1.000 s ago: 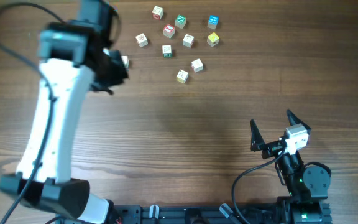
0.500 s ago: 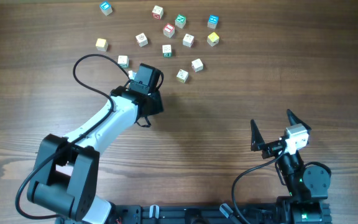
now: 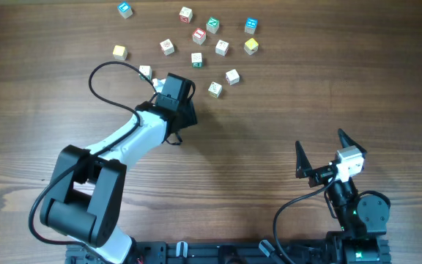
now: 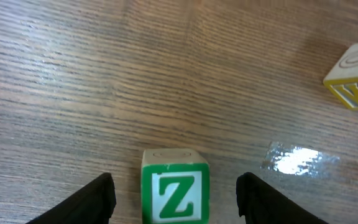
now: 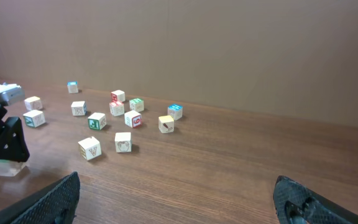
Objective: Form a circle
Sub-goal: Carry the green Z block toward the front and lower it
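Left claw point(image 4: 176, 186) is spread, straddling the green Z cube point(image 4: 174, 194) without contact, likely set down as a ring piece. Right claw point(image 3: 319, 145) is spread, parked clear.

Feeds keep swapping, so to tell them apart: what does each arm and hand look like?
The left arm has white links, black joints, a looping black cable and a black left hand. The right arm is black except a white block at the wrist; its right hand has two pointed black fingers.

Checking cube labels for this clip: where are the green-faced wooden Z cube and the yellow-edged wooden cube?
Green-faced wooden Z cube point(image 4: 174, 194): left wrist view, on its front face.
Yellow-edged wooden cube point(image 4: 353, 62): left wrist view, on its top face.
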You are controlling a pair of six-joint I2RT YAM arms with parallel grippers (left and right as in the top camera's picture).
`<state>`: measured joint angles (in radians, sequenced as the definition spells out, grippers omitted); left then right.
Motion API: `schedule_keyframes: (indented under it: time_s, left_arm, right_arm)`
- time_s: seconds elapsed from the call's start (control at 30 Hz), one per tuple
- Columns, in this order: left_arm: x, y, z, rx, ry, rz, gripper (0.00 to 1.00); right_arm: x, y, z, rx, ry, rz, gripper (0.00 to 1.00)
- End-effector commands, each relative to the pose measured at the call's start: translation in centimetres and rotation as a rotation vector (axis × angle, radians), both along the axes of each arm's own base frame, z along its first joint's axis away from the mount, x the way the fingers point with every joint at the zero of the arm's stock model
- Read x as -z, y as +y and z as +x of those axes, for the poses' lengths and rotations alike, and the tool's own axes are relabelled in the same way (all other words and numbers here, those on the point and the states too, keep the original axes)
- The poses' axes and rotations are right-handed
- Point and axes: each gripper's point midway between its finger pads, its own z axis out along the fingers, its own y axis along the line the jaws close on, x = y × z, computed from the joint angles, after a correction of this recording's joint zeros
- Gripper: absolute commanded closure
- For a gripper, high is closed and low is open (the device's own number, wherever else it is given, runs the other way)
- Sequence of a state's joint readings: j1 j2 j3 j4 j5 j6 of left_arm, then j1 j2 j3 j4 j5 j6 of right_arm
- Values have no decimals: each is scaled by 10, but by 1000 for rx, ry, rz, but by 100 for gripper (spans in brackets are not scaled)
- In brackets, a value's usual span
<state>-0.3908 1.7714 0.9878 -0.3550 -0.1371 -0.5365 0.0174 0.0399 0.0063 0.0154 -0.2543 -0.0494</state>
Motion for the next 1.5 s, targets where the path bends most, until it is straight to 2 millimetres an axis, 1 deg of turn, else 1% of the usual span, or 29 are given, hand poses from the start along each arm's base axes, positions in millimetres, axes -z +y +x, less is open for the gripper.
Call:
schedule_keyframes:
  time_s: [0.0, 0.03, 0.07, 0.13, 0.17, 0.3, 0.43, 0.53, 0.67, 0.8, 0.83, 0.87, 0.93, 1.0, 1.13, 1.23, 1.4, 1.47]
  left_arm:
    - [4, 10, 2, -20, -10, 52, 49]
    - [4, 10, 1, -20, -9, 52, 59]
    - [4, 10, 2, -20, -9, 52, 62]
    - [4, 10, 2, -20, -9, 52, 65]
    - [4, 10, 2, -20, -9, 51, 69]
    - [2, 8, 6, -30, -29, 39, 71]
    - [0, 8, 10, -128, -47, -11, 71]
    - [-1, 12, 12, -197, -59, -21, 69]
    - [-2, 12, 12, -200, -63, -21, 63]
    - [-2, 13, 13, -202, -65, -19, 63]
    - [-2, 13, 13, -202, -65, -19, 62]
    - [-2, 13, 13, -202, -65, -19, 55]
    - [-2, 13, 13, -201, -64, -19, 53]
    - [0, 14, 9, -201, -47, -11, 59]
    - [8, 15, 4, -199, -21, 4, 59]
    - [6, 14, 9, -199, -40, -6, 65]
    - [2, 11, 16, -201, -71, -20, 66]
    - [2, 14, 17, -208, -77, -10, 66]
  right_arm:
    - [-3, 0, 0, 0, -12, 4, 0]
    - [-3, 0, 0, 0, -12, 4, 0]
    - [-3, 0, 0, 0, -12, 4, 0]
    - [-3, 0, 0, 0, -12, 4, 0]
    - [-3, 0, 0, 0, -12, 4, 0]
    - [-3, 0, 0, 0, -12, 4, 0]
    - [-3, 0, 0, 0, -12, 3, 0]
    - [-3, 0, 0, 0, -12, 4, 0]
    - [-3, 0, 0, 0, -12, 4, 0]
    - [-3, 0, 0, 0, -12, 4, 0]
    - [-3, 0, 0, 0, -12, 4, 0]
    - [-3, 0, 0, 0, -12, 4, 0]
    - [-3, 0, 0, 0, -12, 4, 0]
    - [-3, 0, 0, 0, -12, 4, 0]
    - [-3, 0, 0, 0, -12, 3, 0]
    - [-3, 0, 0, 0, -12, 4, 0]
    - [-3, 0, 0, 0, -12, 4, 0]
    - [-3, 0, 0, 0, -12, 4, 0]
